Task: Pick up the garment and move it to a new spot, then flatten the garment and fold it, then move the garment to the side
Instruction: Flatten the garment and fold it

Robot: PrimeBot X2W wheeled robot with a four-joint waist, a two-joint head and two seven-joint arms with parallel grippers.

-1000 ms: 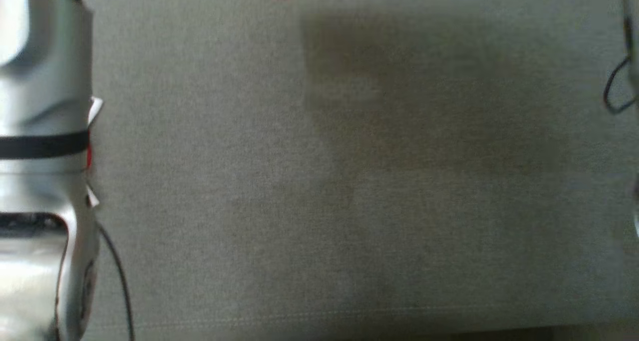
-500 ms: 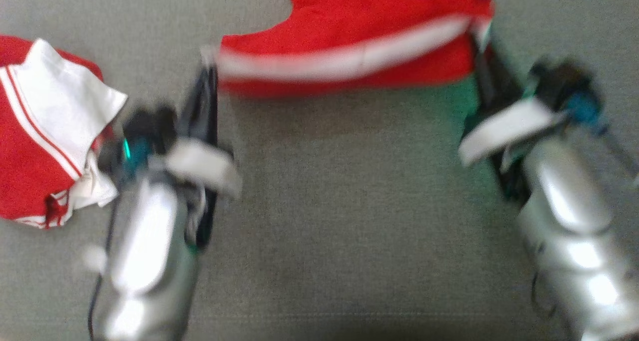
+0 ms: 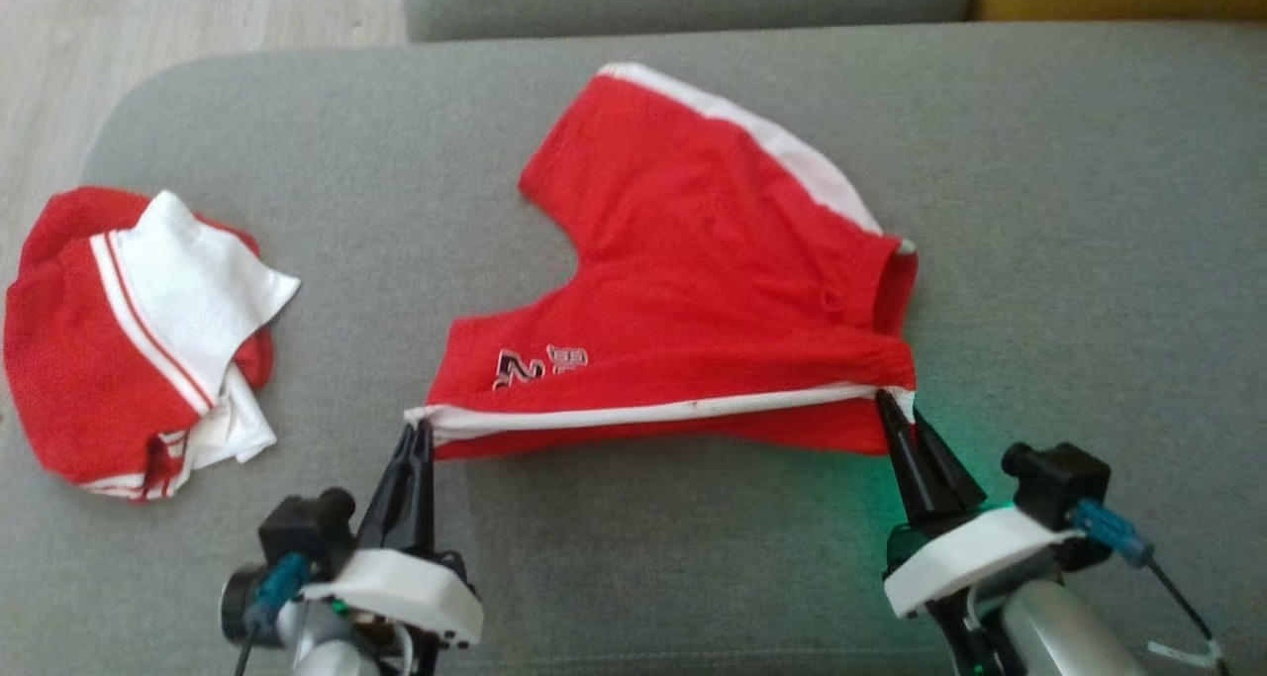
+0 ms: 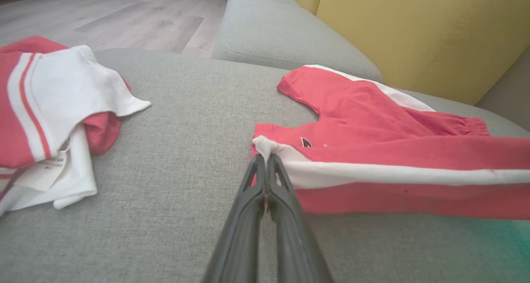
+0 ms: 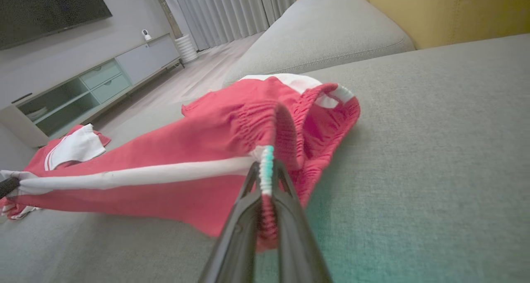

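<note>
garment (image 3: 693,290) edge pinched taut by left gripper (image 3: 420,434) and right gripper (image 3: 884,404) (wide cushion (image 3: 1089,211) around)

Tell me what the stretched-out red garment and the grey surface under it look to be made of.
Garment: thin, matte sports knit, probably synthetic mesh; it drapes limply, and its waist edge shows fine elastic gathers. Grey cushion: woven upholstery fabric, matte; a fine heathered weave shows in the wrist views.

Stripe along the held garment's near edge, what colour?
White stripe on red garment; clearest in head view.
</note>
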